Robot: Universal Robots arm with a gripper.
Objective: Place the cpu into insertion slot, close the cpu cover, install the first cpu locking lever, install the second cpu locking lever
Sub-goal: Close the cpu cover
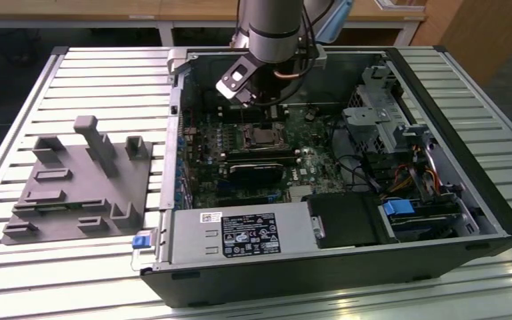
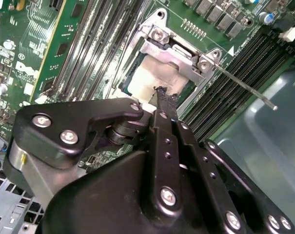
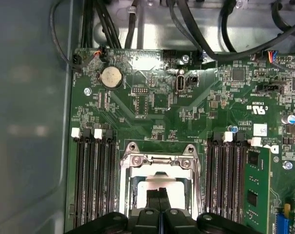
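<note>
Above the insertion slot point(image 3: 127, 151), the closed hand point(image 3: 159, 193) is set on the cpu point(image 3: 137, 190); the cpu cover point(image 3: 159, 160) seems shut, so a gentle push on the lever point(image 2: 245, 87) seems needed.

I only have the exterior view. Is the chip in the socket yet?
Observer: Yes. In the second wrist view the chip sits under the metal cover and shows through its window.
Operator: And the gripper?
Observer: In the first wrist view the gripper has its fingertips pressed together just over the chip.
Operator: Any lever down?
Observer: In the second wrist view one thin lever sticks out across the memory slots, its free end away from the cover.
</note>
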